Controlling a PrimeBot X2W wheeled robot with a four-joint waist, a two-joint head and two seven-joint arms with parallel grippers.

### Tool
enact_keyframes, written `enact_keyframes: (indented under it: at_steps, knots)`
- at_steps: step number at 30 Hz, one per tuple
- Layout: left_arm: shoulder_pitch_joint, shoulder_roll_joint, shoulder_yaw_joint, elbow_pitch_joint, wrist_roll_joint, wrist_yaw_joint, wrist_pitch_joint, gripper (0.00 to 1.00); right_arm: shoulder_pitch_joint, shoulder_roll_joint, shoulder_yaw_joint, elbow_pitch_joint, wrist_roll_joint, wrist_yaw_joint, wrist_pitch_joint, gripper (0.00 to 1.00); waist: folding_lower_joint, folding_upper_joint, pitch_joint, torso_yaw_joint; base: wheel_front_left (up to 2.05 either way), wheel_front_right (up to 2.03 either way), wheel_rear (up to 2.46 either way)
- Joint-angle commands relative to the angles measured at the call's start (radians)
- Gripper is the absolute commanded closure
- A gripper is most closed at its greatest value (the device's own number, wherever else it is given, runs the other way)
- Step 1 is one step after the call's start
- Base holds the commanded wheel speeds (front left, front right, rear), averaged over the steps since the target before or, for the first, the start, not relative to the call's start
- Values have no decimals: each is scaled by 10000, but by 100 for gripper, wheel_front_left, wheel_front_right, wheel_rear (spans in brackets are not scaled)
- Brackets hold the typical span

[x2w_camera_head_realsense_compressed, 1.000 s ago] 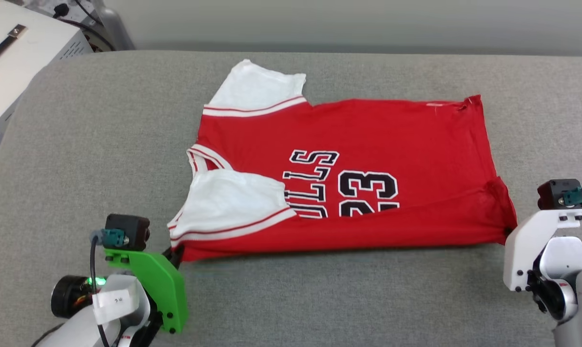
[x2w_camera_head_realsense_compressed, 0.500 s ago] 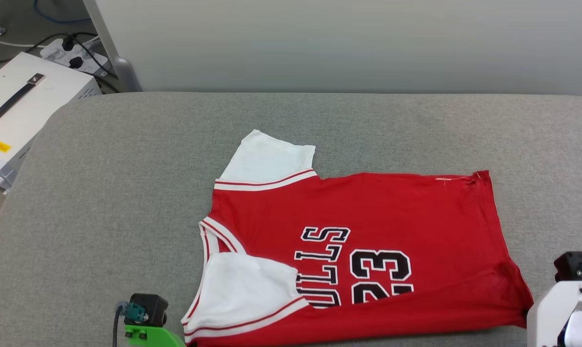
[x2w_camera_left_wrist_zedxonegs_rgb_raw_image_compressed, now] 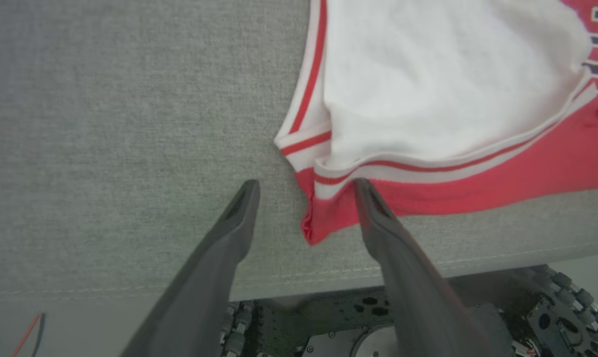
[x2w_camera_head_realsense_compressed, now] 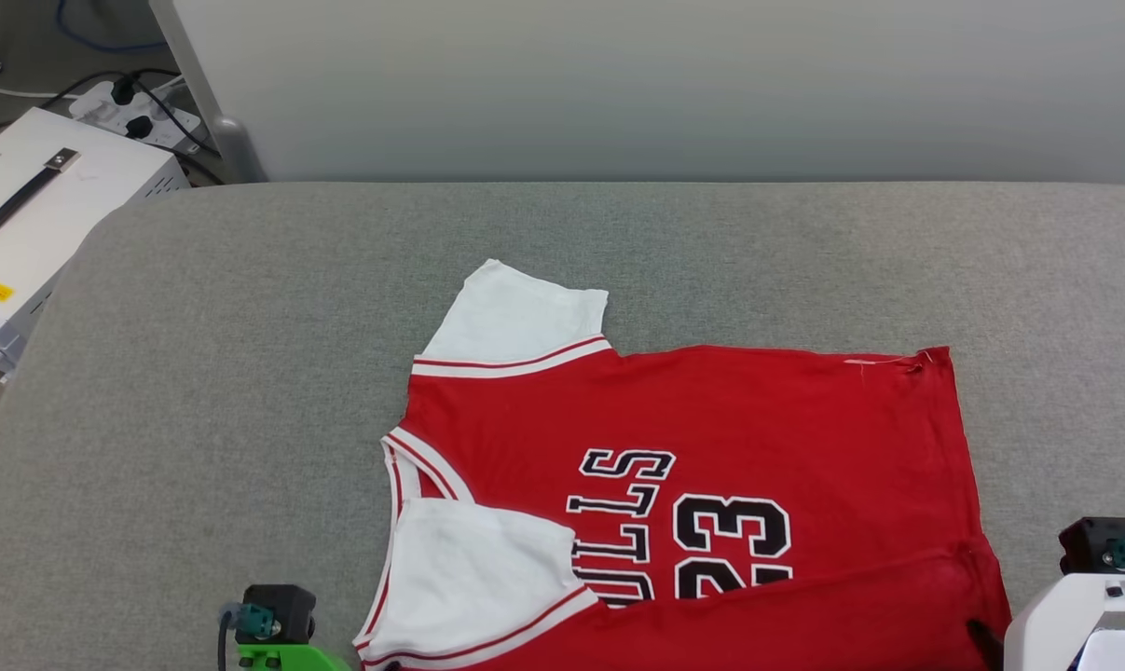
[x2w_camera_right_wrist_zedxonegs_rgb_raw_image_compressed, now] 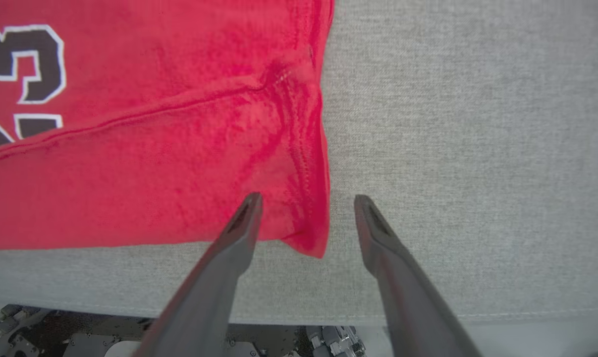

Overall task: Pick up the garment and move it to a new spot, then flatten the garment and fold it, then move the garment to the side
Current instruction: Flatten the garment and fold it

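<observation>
Your left gripper (x2w_camera_left_wrist_zedxonegs_rgb_raw_image_compressed: 304, 182) has its two long, dark, tapering fingers (x2w_camera_left_wrist_zedxonegs_rgb_raw_image_compressed: 214, 263) spread wide and gripping nothing. The puckered red corner of the garment (x2w_camera_left_wrist_zedxonegs_rgb_raw_image_compressed: 427, 74) lies between their tips at the centre of the left wrist view, and the tip on the right of the frame sits over the hem edge. Beyond it the soft white sleeve, edged in red-and-white striped trim, fills the upper right. Your right gripper (x2w_camera_right_wrist_zedxonegs_rgb_raw_image_compressed: 307, 196) is equally wide and empty. A second corner, red with a stitched seam, lies between its tips at the centre of the right wrist view. In the head view the garment lies spread at lower centre on the grey woven cushion (x2w_camera_head_realsense_compressed: 245, 326), its black, white-outlined print turned sideways.
</observation>
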Motion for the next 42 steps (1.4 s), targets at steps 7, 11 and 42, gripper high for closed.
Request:
enact_keyframes:
  at_steps: [7, 11, 42]
  knots:
    - [-634, -187, 655, -269, 806, -183, -1909, 0, -685, -238, 66, -521, -49, -9, -1488, 0, 0, 120, -273, 96, 0, 0, 0]
    - [-924, -348, 1051, -368, 1250, -371, -3366, 0, -1158, -326, 194, -905, -198, -9, -2943, 0, 0, 120, -400, 143, 0, 0, 0]
    - [-6, -3729, 4693, -223, 5512, -3044, -5168, 0, -1324, 576, 1351, -131, -244, -9, -8472, 0, 0, 120, -331, 150, 0, 0, 0]
